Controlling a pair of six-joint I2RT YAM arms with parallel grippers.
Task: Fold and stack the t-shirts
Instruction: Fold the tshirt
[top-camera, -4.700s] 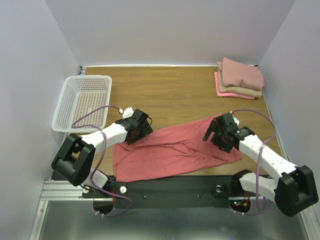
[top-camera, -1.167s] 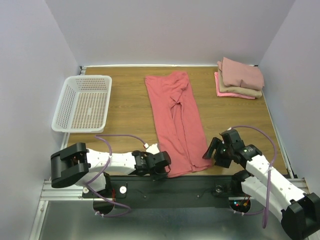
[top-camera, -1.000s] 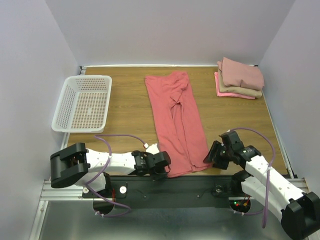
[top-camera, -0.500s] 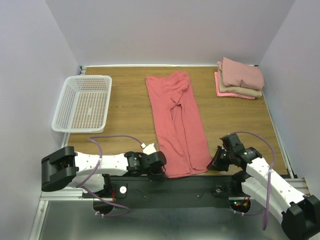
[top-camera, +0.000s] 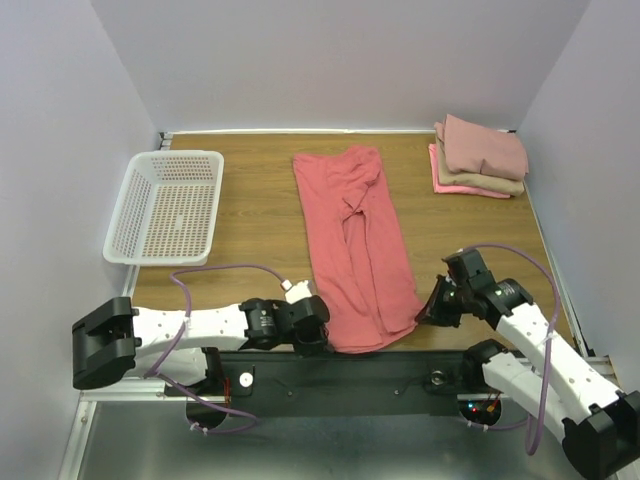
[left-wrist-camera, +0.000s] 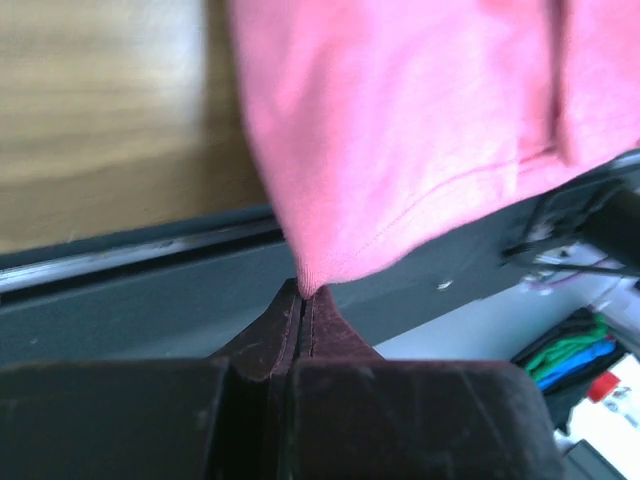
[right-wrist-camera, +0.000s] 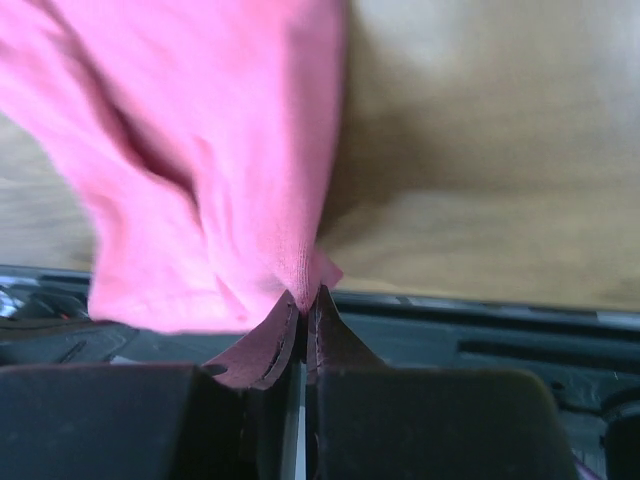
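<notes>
Two corners clamped, jaws fully closed. My left gripper (left-wrist-camera: 300, 292) holds the coral-red shirt (top-camera: 355, 240) at near-left, my right gripper (right-wrist-camera: 303, 297) at near-right.

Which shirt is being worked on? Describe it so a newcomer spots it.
On the wooden table, look between the white mesh basket and the folded stack in the far right corner. The coral-red shirt lies there as a long strip. It alone is stretched out, its near corners pinched by the left end effector and right end effector.
</notes>
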